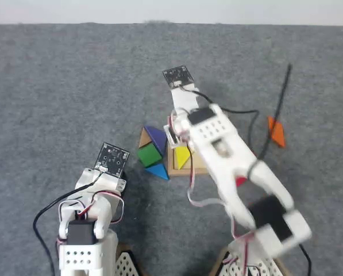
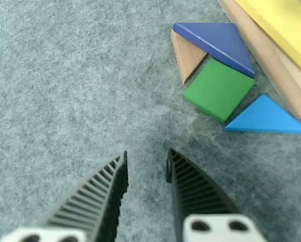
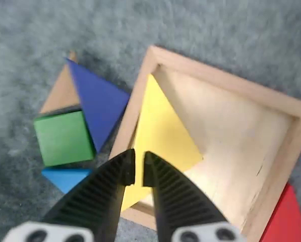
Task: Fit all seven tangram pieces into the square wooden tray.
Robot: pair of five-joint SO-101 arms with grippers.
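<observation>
Seen from above, a grey felt-like mat (image 1: 62,86) covers the whole table. A pale strip of wall (image 1: 171,10) runs along the 12 o'clock edge.

The square wooden tray (image 3: 271,101) sits near the middle of the mat. The right arm (image 1: 228,161) crosses over it from the 5 o'clock corner. One piece is in the tray: a yellow triangle (image 3: 163,131), lying against the tray's 9 o'clock wall. The rest of the tray floor is bare pale wood.

The right claw (image 3: 138,164) hangs over the yellow triangle. Its fingers are almost pressed together, with only a thin slit between them and nothing held.

Four pieces cluster on the mat just beside the tray at its 9 o'clock side:
- A dark blue triangle (image 3: 97,103) is at the cluster's 12 o'clock.
- A tan triangle (image 3: 62,93) touches the dark blue one at 11 o'clock.
- A green square (image 3: 64,137) is in the middle.
- A light blue triangle (image 2: 265,117) is at 6 o'clock.

A red piece (image 3: 286,217) touches the tray's outer wall at 4 o'clock, partly under the arm. An orange piece (image 1: 276,132) lies well apart at the tray's 2 o'clock, beside a black cable (image 1: 277,109).

The left arm (image 1: 93,218) stands at the 7 o'clock corner. The left claw (image 2: 145,164) is spread a little over bare mat, holding nothing. It is near the cluster but apart from it.
</observation>
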